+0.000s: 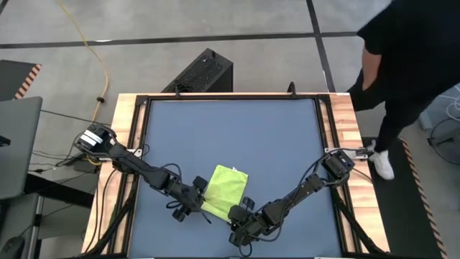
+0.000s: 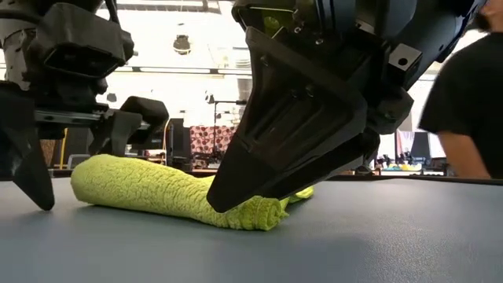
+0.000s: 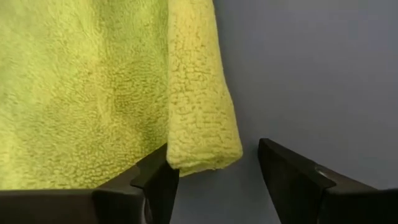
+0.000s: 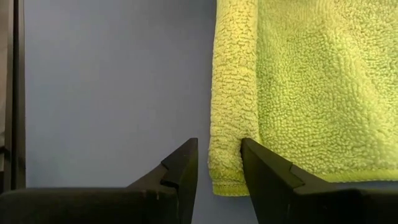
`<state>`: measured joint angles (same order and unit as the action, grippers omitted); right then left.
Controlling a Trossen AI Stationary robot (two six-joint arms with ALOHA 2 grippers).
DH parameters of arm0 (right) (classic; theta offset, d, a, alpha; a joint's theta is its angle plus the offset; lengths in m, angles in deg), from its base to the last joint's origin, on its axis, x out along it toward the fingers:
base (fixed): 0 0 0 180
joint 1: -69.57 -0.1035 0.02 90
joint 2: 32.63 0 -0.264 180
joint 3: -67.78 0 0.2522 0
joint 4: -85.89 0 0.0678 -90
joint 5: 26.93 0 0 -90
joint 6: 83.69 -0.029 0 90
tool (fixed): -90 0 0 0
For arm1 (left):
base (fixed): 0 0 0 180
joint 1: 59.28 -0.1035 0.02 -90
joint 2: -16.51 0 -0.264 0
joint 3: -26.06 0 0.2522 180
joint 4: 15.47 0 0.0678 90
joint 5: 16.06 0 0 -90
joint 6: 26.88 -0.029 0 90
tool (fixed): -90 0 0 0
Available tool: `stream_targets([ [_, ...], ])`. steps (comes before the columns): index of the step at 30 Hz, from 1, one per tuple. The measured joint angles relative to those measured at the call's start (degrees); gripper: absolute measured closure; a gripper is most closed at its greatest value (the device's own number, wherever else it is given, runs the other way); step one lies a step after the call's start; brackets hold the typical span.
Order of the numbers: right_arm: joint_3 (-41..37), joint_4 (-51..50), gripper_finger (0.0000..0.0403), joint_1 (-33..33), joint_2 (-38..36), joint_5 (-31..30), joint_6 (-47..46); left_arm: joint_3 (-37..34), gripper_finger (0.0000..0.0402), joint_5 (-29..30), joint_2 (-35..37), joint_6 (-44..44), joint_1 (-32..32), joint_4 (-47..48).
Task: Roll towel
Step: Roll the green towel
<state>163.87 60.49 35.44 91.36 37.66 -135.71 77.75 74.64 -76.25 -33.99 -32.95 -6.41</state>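
Logging one towel [image 1: 225,188] only: lime-green, lying on the dark blue-grey mat [image 1: 230,137] near the front of the worktop [image 1: 124,137], between the two arms. I count two grippers, both down at mat level, one at each end of the cloth's rolled front edge.

Left gripper [image 1: 192,202]: fingers spread, released. In its wrist view the folded corner of the towel [image 3: 199,124] sits in the gap beside one finger [image 3: 155,183]; nothing clamped.

Right gripper [image 1: 241,214]: fingers [image 4: 180,171] part open with an edge of the towel [image 4: 227,124] beside the right finger; I read it as not pinching that edge.

Low view shows the towel [image 2: 157,192] as a thick roll along the mat, one end under the right gripper [image 2: 236,203].

One person [image 1: 410,50] in dark clothing stands beyond the worktop's far right corner. One black box [image 1: 201,72] sits on the floor behind.
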Motion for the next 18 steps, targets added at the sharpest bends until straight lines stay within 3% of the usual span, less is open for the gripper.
stream_targets([
  [10,0.00,-0.30,0.0253,0.15,0.00,0.02,-0.03,0.02,0.0237,-0.32,0.19,4.14,-0.13,0.77],
  [18,0.00,0.00,0.0253,0.15,0.00,0.02,-0.03,0.02,0.0235,0.34,6.30,2.01,-0.02,3.68],
])
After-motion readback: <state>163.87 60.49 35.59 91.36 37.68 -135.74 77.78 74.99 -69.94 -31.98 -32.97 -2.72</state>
